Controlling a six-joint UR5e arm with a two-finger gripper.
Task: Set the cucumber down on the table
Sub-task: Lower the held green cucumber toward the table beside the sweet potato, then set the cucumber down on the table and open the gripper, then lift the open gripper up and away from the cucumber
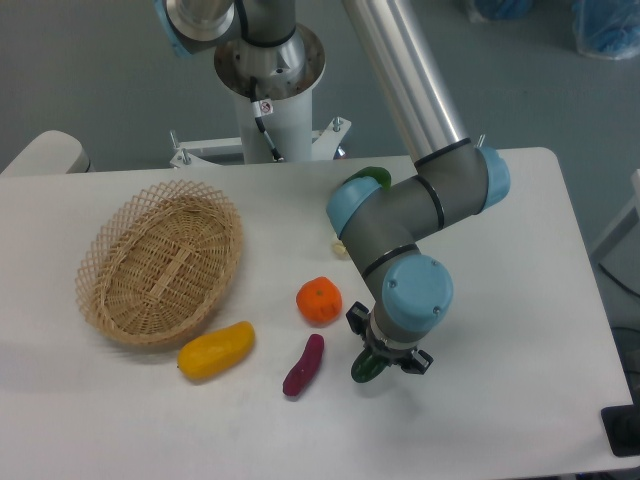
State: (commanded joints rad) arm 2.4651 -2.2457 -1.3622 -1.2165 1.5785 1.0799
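carrying the cucumber (364, 367) low over the table (520, 330), i am in the set-down step: my gripper (384, 358) points almost straight down, and only the glossy dark green end of the cucumber shows beneath the wrist, the rest hidden by the blue joint cap above it. my fingers appear closed around the cucumber's width, gripping it so that it lies roughly level, its tip poking out below and slightly to the camera-left of the black finger bodies; whether the tip touches the white surface or hangs just above it cannot be told from this view. the landing spot lies just beside the purple vegetable (303, 365) and near the orange fruit (319, 300), with the yellow piece (216, 350) and the wicker basket (160, 262) well apart. next, by my judgement: lower until the cucumber bears on the tabletop, spread the fingers, and retreat upward without nudging the purple vegetable, since a rounded cucumber let go may roll.
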